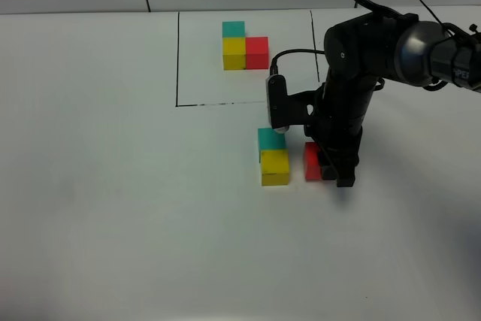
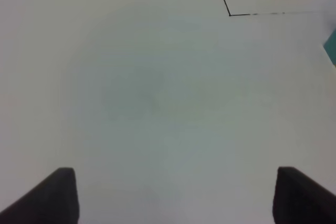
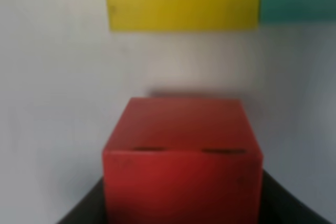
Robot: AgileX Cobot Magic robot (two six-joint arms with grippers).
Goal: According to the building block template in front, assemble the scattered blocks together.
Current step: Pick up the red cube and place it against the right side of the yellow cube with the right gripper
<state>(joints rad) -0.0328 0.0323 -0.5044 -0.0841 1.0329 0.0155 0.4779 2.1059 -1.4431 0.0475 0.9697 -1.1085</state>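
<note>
Right tool [image 1: 328,172] grips red cube [image 1: 312,162] beside yellow cube [image 1: 275,168].

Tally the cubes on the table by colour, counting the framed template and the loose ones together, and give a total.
Teal: 2, the template teal cube and the loose teal cube
Yellow: 2, the template yellow cube and the loose yellow cube
Red: 2, the template red cube and the loose red cube
Total: 6
</note>
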